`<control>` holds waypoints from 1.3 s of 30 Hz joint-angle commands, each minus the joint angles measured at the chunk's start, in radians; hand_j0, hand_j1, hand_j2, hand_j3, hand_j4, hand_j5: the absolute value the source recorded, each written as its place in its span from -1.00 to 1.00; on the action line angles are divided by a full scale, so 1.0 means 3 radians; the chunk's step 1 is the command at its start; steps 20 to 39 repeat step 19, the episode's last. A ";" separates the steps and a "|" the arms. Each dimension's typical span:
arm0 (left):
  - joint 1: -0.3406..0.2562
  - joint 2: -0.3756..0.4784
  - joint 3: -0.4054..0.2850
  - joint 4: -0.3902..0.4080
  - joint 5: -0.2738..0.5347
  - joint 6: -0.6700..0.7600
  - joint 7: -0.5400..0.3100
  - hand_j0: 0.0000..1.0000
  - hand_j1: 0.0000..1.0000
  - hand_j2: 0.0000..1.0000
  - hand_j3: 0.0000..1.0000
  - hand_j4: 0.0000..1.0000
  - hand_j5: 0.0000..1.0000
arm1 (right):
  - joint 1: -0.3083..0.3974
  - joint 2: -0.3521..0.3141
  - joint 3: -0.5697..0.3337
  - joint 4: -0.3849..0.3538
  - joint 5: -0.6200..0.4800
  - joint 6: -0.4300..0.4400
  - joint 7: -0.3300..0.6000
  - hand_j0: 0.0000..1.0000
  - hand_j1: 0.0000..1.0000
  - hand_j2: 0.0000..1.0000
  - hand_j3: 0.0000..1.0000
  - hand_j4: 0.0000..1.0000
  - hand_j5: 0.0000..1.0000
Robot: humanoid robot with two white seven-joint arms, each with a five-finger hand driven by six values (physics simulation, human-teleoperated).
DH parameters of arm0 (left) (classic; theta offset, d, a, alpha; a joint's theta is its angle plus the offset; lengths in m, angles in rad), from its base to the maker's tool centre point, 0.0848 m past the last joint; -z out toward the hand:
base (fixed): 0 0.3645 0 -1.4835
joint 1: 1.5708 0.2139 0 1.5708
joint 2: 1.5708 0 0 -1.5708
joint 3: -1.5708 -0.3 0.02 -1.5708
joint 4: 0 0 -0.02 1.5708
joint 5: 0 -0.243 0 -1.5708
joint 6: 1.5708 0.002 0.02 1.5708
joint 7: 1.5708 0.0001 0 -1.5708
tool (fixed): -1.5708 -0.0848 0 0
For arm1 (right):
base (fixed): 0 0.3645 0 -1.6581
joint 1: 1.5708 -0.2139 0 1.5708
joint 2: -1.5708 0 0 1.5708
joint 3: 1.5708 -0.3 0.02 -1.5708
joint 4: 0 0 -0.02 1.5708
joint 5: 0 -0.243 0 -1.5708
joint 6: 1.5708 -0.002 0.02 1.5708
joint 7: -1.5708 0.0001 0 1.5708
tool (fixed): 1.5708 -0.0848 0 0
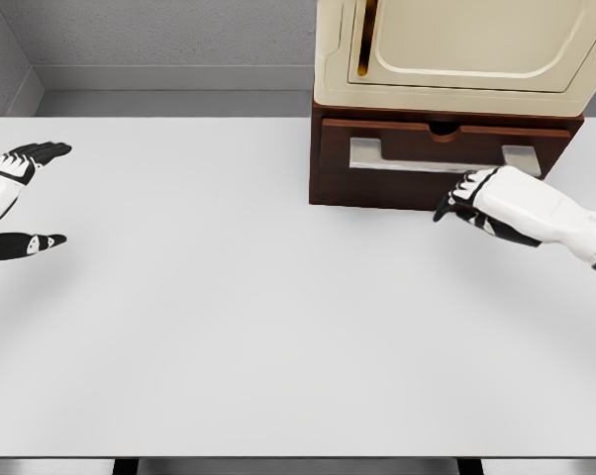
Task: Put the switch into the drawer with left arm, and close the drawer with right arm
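Note:
The dark brown drawer, with a silver handle, sits in a low cabinet at the back right of the white table. Its front looks close to flush with the cabinet. My right hand is just in front of the drawer's lower right face, with its dark fingers curled and holding nothing. My left hand hovers at the table's far left edge, its fingers spread and its palm empty. No switch shows anywhere in this view.
A cream appliance with a door stands on top of the cabinet. A grey wall runs behind the table. The table's front edge is at the bottom of the picture.

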 commanded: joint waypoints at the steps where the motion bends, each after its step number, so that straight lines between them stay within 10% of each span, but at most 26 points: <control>1: 0.0000 0.0002 0.0000 -0.0031 0.0026 0.0007 0.0002 1.00 1.00 1.00 1.00 1.00 1.00 | 0.0000 0.0016 0.0021 0.0042 -0.0014 0.0005 -0.0013 0.00 0.00 0.00 0.00 0.00 0.00; 13: 0.0010 -0.0003 0.0000 -0.0066 0.0026 0.0007 0.0002 1.00 1.00 1.00 1.00 1.00 1.00 | -0.0184 0.0088 0.0143 0.0190 0.0012 0.0005 -0.0013 0.02 0.02 0.02 0.02 0.02 0.02; 18: 0.0010 -0.0003 0.0000 -0.0066 0.0026 0.0007 0.0002 1.00 1.00 1.00 1.00 1.00 1.00 | 0.0245 -0.0511 -0.0061 0.0108 -0.0065 0.0005 -0.0028 0.10 0.10 0.10 0.10 0.10 0.10; 39: 0.0010 -0.0003 0.0000 -0.0066 0.0026 0.0007 0.0002 1.00 1.00 1.00 1.00 1.00 1.00 | 0.0465 -0.0521 -0.0270 0.0108 -0.0065 0.0005 -0.0028 0.13 0.13 0.13 0.13 0.13 0.13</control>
